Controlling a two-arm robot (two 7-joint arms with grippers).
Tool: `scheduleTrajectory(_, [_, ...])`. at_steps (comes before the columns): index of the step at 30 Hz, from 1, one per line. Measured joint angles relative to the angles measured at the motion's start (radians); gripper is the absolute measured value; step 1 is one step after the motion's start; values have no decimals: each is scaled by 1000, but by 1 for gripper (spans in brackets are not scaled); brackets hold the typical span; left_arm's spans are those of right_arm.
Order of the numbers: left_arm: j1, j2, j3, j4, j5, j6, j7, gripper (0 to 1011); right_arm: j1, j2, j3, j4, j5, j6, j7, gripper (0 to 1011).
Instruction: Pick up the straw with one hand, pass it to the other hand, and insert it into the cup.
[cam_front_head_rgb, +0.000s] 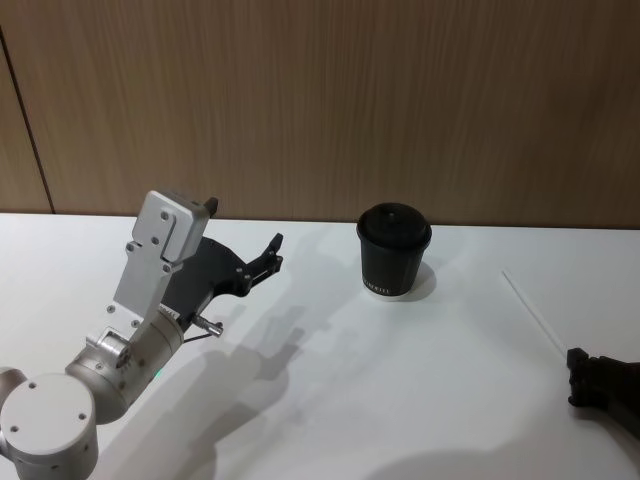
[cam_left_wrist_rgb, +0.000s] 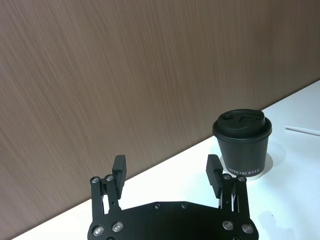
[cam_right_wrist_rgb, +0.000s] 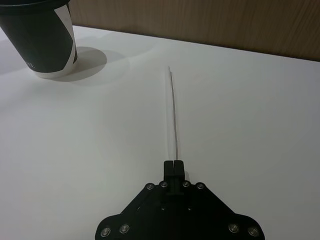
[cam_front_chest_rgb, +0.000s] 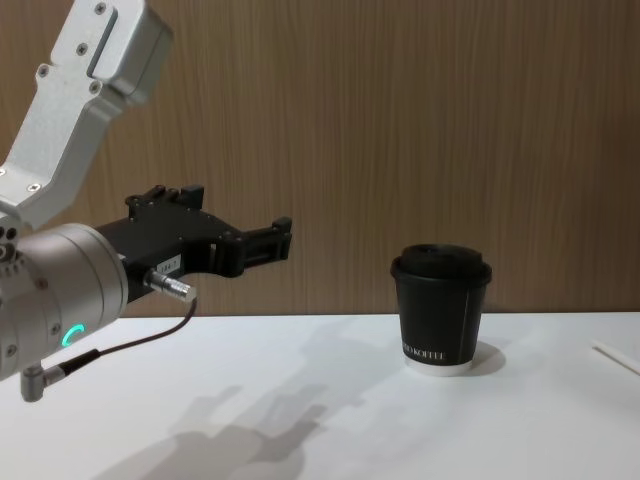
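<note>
"Since we start at the left, where is the left gripper (cam_front_head_rgb: 270, 258)?"

"Raised off the white table (cam_front_head_rgb: 330, 400), above its left half, on a silver-grey wrist (cam_front_chest_rgb: 60, 290) with a green-lit ring (cam_front_chest_rgb: 68, 335) and a dark cable (cam_front_chest_rgb: 120, 350). Its two flat fingers (cam_left_wrist_rgb: 120, 169) stand wide apart with nothing between them, pointing roughly toward the cup (cam_front_head_rgb: 393, 252)."

"And the cup itself?"

"Upright with its black lid on, near the table's back edge, a little right of the middle and close to the wood-panelled wall (cam_front_head_rgb: 400, 100). It is well apart from both grippers."

"Where is the straw (cam_front_head_rgb: 533, 312)?"

"Flat on the table to the right of the cup, near the right edge. One end points toward the back edge, the other toward the front right corner."

"What of the right gripper (cam_front_head_rgb: 576, 362)?"

"Low at the front right corner, its fingers close together. In the right wrist view the straw's near end comes right up to the fingertips. I cannot tell whether they touch it or pinch it."
</note>
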Motion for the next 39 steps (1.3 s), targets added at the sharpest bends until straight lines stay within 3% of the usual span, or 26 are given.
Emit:
scheduleTrajectory(15, [0,0,0,0,0,0,0,1003,4,-4,6,3,0,-14,0,0])
scheduleTrajectory(39, [0,0,0,0,0,0,0,1003,51,-7,56,-2,19,-240,42,0])
